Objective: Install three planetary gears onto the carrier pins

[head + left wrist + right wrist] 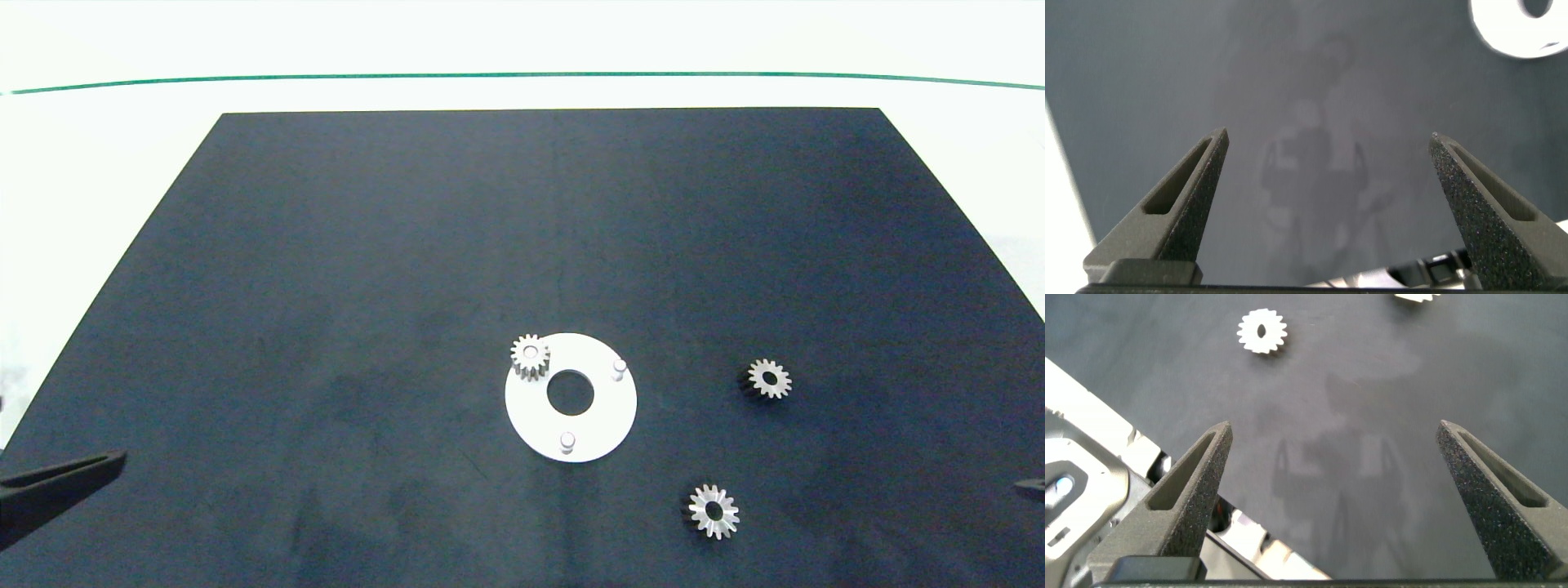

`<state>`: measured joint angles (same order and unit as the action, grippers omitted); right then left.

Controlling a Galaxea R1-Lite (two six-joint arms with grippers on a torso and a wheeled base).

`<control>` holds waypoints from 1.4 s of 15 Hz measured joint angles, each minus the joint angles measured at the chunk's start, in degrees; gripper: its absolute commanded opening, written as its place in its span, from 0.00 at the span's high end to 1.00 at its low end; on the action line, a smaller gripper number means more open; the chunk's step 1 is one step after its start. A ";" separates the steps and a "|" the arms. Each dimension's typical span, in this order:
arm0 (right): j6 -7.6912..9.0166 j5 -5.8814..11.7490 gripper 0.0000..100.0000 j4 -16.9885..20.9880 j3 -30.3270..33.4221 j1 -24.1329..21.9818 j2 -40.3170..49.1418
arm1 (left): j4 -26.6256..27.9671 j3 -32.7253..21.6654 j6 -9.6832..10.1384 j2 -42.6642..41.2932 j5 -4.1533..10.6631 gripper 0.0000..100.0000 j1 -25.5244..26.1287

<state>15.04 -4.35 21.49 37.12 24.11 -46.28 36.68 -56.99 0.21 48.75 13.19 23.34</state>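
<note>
A white carrier disc (600, 412) lies on the dark mat near the front centre, and its edge shows as the disc (1519, 33) in the left wrist view. One planetary gear (530, 356) sits on the far-left carrier pin. Two pins (619, 368) (567, 442) stand bare. Two more planetary gears lie flat on the mat to the right, one gear (768, 379) farther back and one gear (713, 511) nearer the front; the right wrist view shows a gear (1262, 331). My left gripper (1329, 143) hangs open over bare mat at the front left. My right gripper (1333, 433) is open at the front right edge.
The dark mat (408, 245) covers most of a white table (98, 163), with a green line (522, 75) across the far side. Only the tip of the left arm (57, 482) and a sliver of the right arm (1030, 488) reach into the head view.
</note>
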 measured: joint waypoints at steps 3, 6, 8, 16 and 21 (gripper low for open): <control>-1.01 6.94 0.00 -7.24 0.26 10.86 -11.72 | 5.95 0.88 0.98 -8.75 -0.02 0.00 -7.28; -4.28 13.78 0.00 -13.73 0.72 19.79 -21.59 | 11.41 0.82 1.13 -15.96 -0.02 0.00 -10.05; -5.13 18.71 0.00 -17.64 0.94 24.02 -26.82 | 12.41 1.12 1.17 -19.13 -0.02 0.00 -12.08; -10.17 25.08 0.00 -19.07 3.01 26.19 -38.49 | 12.48 3.80 1.17 -25.75 -0.02 0.00 -13.46; -12.90 25.08 0.06 -19.26 3.72 24.87 -42.40 | 12.61 4.71 1.22 -27.31 0.00 0.00 -13.37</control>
<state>2.15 20.72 2.23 40.84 48.98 -88.67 49.29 -52.29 1.43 21.44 13.19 9.97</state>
